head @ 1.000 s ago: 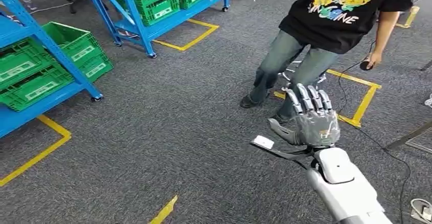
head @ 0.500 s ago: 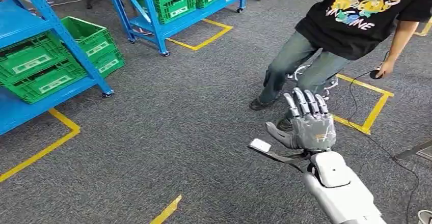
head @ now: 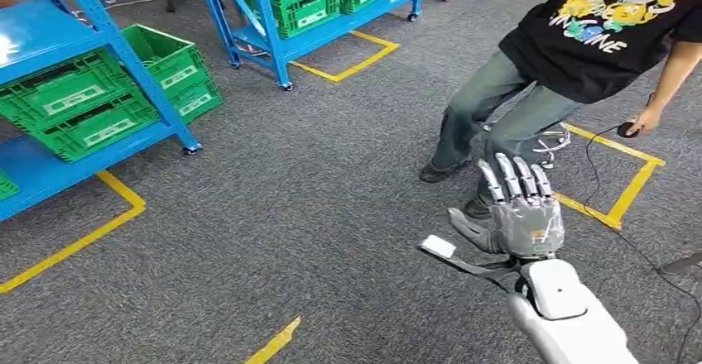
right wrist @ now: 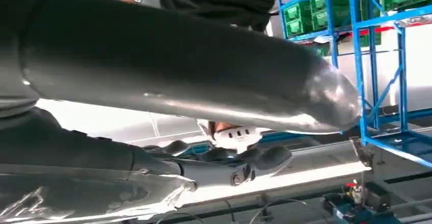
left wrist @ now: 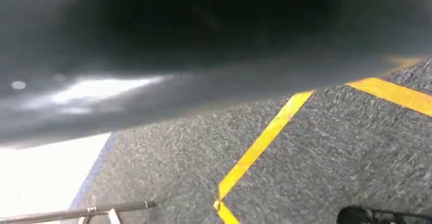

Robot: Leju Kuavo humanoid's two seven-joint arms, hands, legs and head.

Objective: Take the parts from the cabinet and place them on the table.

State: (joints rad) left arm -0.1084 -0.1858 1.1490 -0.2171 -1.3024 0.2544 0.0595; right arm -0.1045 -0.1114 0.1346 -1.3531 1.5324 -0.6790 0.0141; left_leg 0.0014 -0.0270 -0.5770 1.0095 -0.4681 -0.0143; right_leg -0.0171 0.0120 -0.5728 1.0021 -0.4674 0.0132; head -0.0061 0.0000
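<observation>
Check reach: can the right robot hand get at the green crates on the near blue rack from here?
Probably not. The right robot hand is held out open over carpet near the person, while the green crates sit on the blue rack far across open floor. Nothing blocks the way, but the robot likely needs to walk closer.

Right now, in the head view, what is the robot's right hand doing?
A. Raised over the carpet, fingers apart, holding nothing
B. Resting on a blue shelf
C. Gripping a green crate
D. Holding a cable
A: the right hand is raised above the grey carpet with its fingers spread and nothing in it; the green crates sit far off on the blue rack.
</observation>
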